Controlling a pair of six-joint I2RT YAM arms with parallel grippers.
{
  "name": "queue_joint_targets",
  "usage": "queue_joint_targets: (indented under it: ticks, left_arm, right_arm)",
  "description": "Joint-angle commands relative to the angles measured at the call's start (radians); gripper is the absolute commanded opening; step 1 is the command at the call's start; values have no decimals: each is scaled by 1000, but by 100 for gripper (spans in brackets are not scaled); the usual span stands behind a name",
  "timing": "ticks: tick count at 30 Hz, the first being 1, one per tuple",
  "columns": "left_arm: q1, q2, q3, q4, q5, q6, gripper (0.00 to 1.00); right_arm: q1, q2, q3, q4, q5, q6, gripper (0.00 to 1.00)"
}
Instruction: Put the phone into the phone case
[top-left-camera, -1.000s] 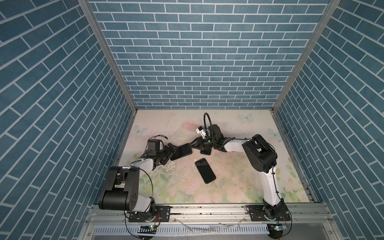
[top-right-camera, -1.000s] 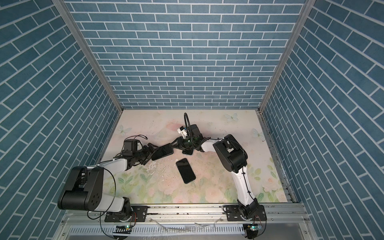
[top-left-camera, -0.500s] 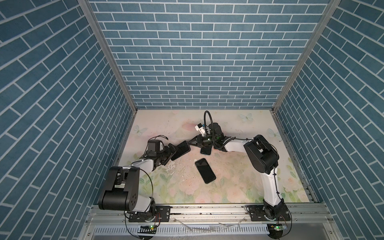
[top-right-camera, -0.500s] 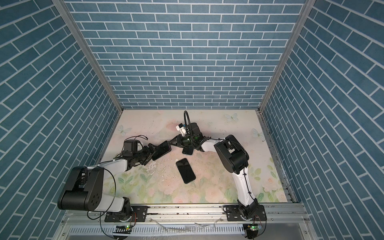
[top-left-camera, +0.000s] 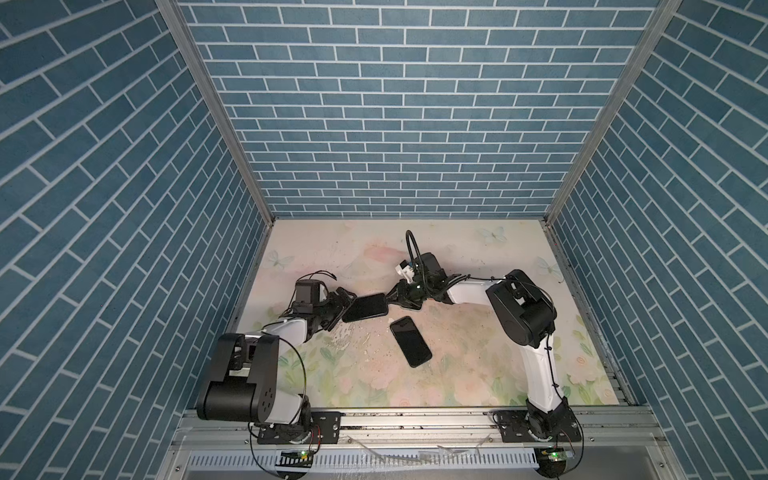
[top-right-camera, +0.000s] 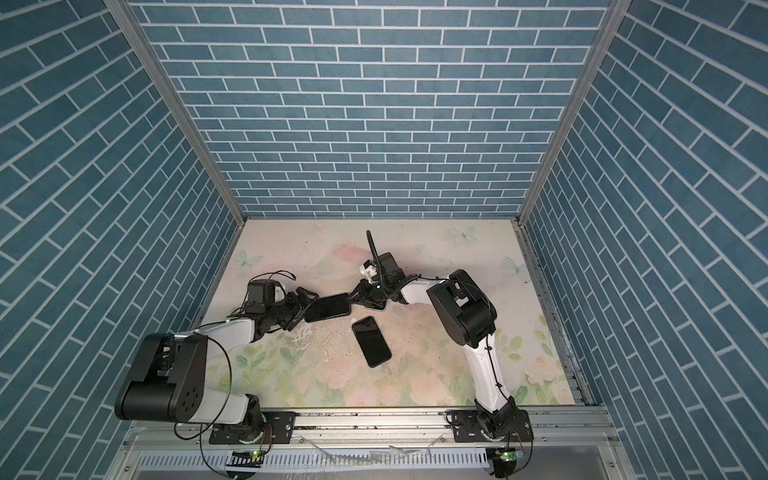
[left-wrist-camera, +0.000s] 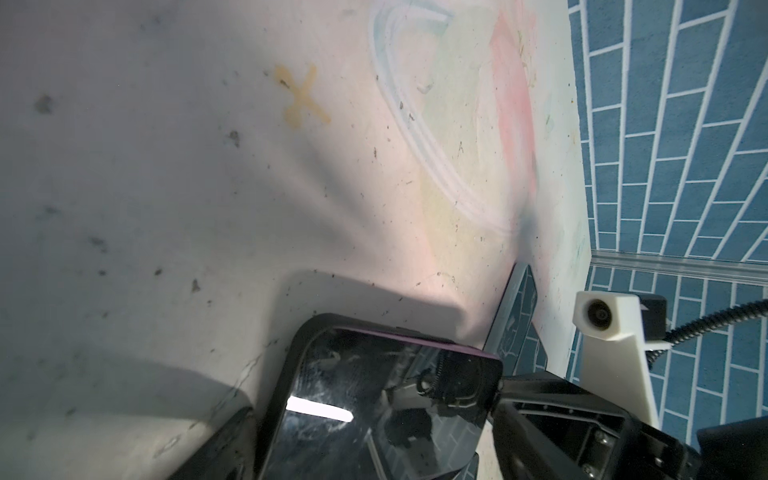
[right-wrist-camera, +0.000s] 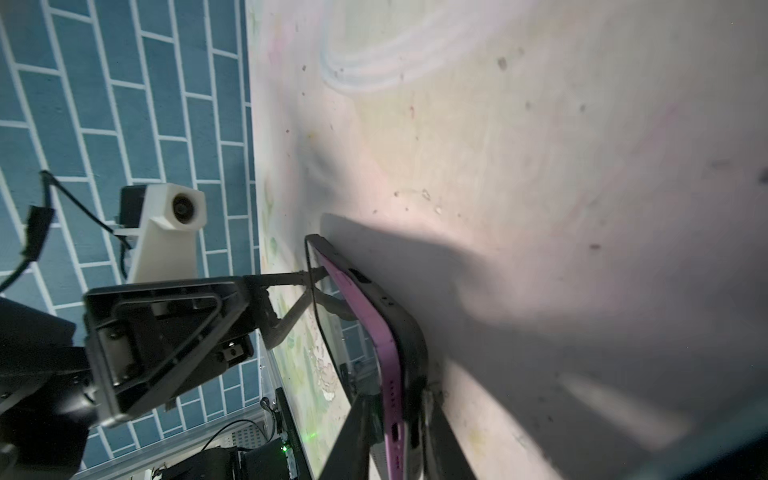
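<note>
Desk (top-left-camera: 478, 374) space near the middle is taken up by the phone case (right-wrist-camera: 415, 349), which is held just above it, long axis running from arm to arm. The purple phone (top-left-camera: 365, 306) is lodged inside, one long edge apparently not fully seated. One end is clasped across its width by the wide-set left gripper (top-left-camera: 347, 307). The opposite short end is pinched by the narrowed right gripper (top-left-camera: 391, 297).

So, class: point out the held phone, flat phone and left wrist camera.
held phone (top-left-camera: 365, 306): in a top view, screen middle.
flat phone (top-left-camera: 410, 341): in a top view, screen middle.
left wrist camera (right-wrist-camera: 184, 206): right wrist view, lens.
</note>
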Motion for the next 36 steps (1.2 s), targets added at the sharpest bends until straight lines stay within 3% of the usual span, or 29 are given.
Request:
queue_joint_targets:
  ticks: [1, 9, 26, 36]
  left_arm:
    - [-24, 10, -24, -70, 80, -16, 88]
    - [-24, -24, 0, -114, 115, 27, 84]
    - [-24, -172, 14, -108, 156, 50, 77]
    - [-24, -177, -12, -67, 199, 47, 65]
  right_arm:
    - [29, 28, 32, -63, -12, -59, 24]
    - [29, 35, 48, -172, 56, -110, 28]
    - [29, 84, 65, -206, 53, -123, 31]
    - [30, 96, 72, -219, 64, -125, 31]
